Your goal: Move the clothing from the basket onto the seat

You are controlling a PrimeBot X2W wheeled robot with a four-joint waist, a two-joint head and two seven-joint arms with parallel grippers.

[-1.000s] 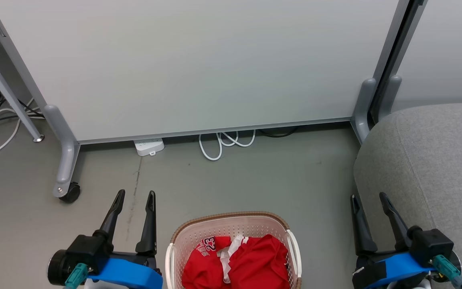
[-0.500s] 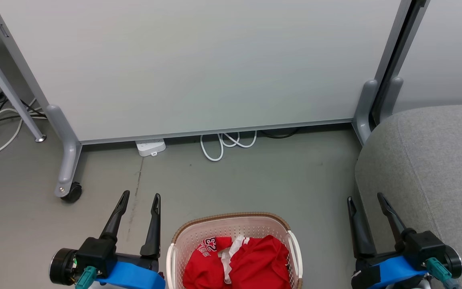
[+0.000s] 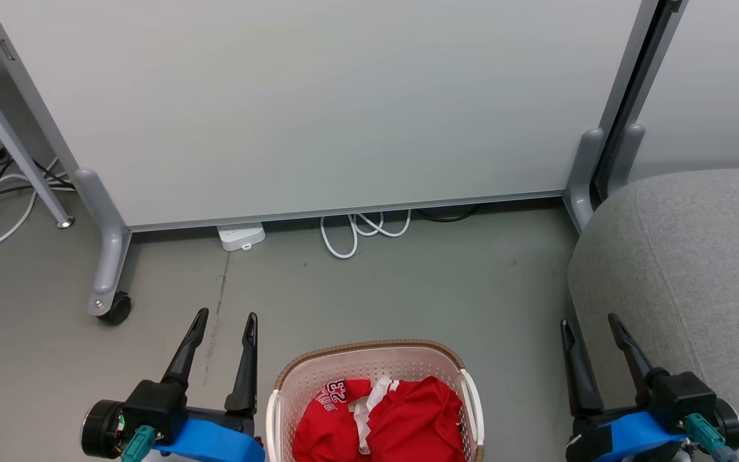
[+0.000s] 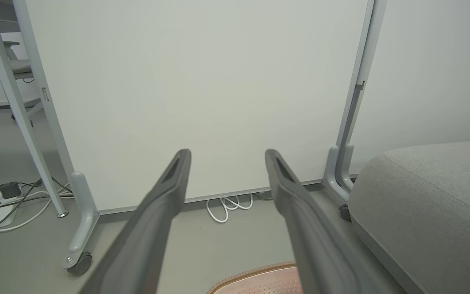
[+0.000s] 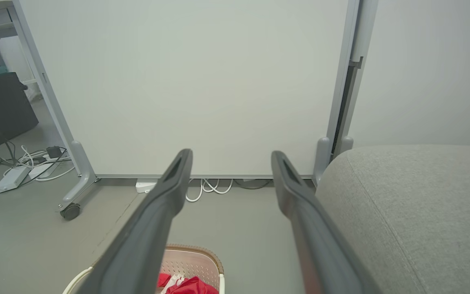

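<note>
Clothing lies bunched inside the basket, which stands on the grey floor straight in front of me, between my two claws. In the heap, the numbered garment, red with white trim and a white "23", sits on the left. The plain garment, solid red, fills the right and overlaps it in the middle.

My left gripper hovers just beside the basket's left side, its two dark fingers spread wide with only air between them. My right gripper hangs on the other side, between the basket and the seat, equally spread and empty. Neither claw touches the basket or the cloth.

The seat's rounded grey cushion rises at my right, close to my right claw. Ahead of the basket stands a pale partition panel on a wheeled foot. A white cable is looped at its lower edge, and a white power strip lies near it.
</note>
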